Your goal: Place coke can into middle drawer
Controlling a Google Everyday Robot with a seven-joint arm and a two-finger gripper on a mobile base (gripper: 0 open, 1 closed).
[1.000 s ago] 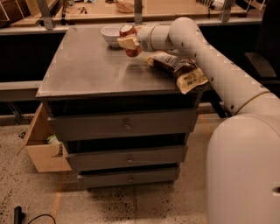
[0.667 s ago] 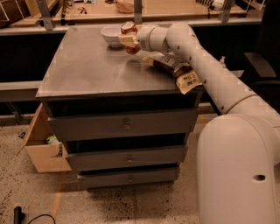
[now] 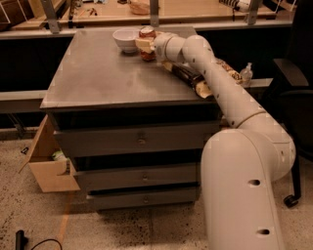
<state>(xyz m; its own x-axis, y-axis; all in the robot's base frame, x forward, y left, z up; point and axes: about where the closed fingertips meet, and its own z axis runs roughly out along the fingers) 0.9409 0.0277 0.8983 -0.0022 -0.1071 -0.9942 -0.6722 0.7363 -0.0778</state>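
The coke can (image 3: 147, 35), red with a silver top, stands upright at the back of the grey cabinet top (image 3: 98, 73), right next to the white bowl (image 3: 125, 39). My gripper (image 3: 145, 45) reaches in from the right and its fingers (image 3: 143, 43) are opening around the can's body. The middle drawer (image 3: 117, 178), a dark grey front with a small knob, is shut, as are the drawers above and below it.
A crinkled brown-and-yellow snack bag (image 3: 188, 77) lies under my forearm at the cabinet's right edge. An open cardboard box (image 3: 46, 168) stands on the floor left of the cabinet. A wooden bench (image 3: 195, 10) runs behind. A black chair (image 3: 293, 93) is at the right.
My arm's body has shifted left and fills more of the lower right. The gripper has stayed at the can, which has barely moved.
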